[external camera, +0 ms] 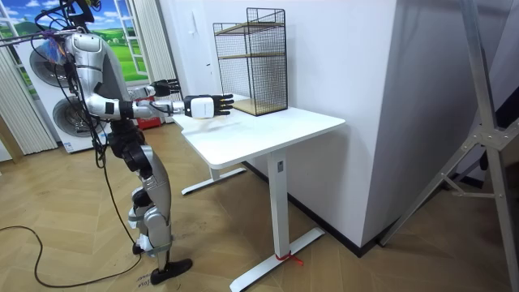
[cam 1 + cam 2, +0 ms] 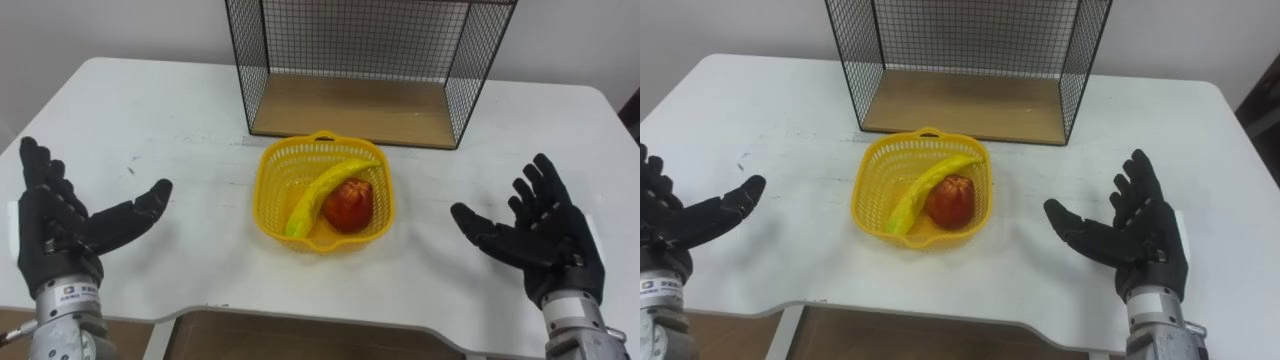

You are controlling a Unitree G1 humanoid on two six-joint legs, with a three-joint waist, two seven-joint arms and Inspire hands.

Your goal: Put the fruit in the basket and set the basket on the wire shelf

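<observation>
Fruit is in; the lift comes next. The left hand [image 2: 60, 225] and right hand [image 2: 535, 235] hang spread, empty, flanking the basket [image 2: 325, 195], which each must grip.

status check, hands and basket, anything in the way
Left hand, right hand open, flanking basket, not touching. Banana and red fruit in basket, on table before wire shelf. Nothing between basket and shelf.

I see the yellow basket [image 2: 325, 192] on the white table [image 2: 150, 120], just in front of the wire shelf [image 2: 365, 65]. A banana [image 2: 322, 194] and a red apple [image 2: 349, 206] lie inside it, touching. My left hand [image 2: 60, 225] and right hand [image 2: 535, 235] hover on either side, fingers spread, palms inward.
</observation>
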